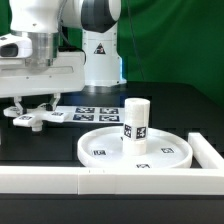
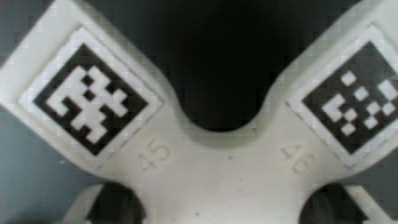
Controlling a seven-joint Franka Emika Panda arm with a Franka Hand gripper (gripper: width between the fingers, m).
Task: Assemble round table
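The flat cross-shaped piece (image 1: 30,118) lies low at the exterior view's left, by the table. My gripper (image 1: 33,105) is down on it, fingers either side of its middle. In the wrist view the cross-shaped piece (image 2: 214,150) fills the frame, two of its arms showing square markers, and my gripper (image 2: 222,208) has its dark fingers (image 2: 111,206) pressed against both sides of the hub. The large round disc (image 1: 170,150) lies at the front right. The short cylindrical leg (image 1: 136,118) stands upright on it.
The marker board (image 1: 95,112) lies flat behind the disc, to the right of my gripper. A long white border wall (image 1: 90,181) runs along the front and up the right side. The arm's white base (image 1: 98,55) stands at the back.
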